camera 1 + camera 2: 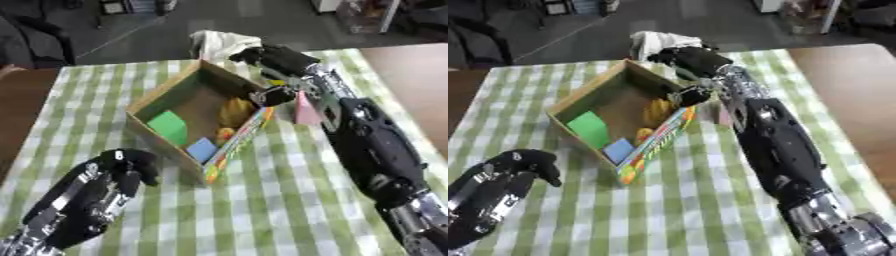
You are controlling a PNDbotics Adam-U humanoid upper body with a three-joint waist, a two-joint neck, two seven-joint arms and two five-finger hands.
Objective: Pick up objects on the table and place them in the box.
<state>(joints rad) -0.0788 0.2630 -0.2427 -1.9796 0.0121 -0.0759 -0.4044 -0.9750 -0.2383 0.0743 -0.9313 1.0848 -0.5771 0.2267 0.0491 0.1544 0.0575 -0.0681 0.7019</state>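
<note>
Box sits mid-table on the checked cloth, already holding green, blue and yellow items. Right hand hovers over its far rim; whether its curled fingers hold anything cannot be told. Left hand idles near-left, curled, empty.

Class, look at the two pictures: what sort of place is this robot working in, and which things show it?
Probably an indoor lab or workshop: a table with a green checked cloth set up for a sorting trial, a cardboard box with coloured things in it, and a grey floor with furniture behind.
</note>
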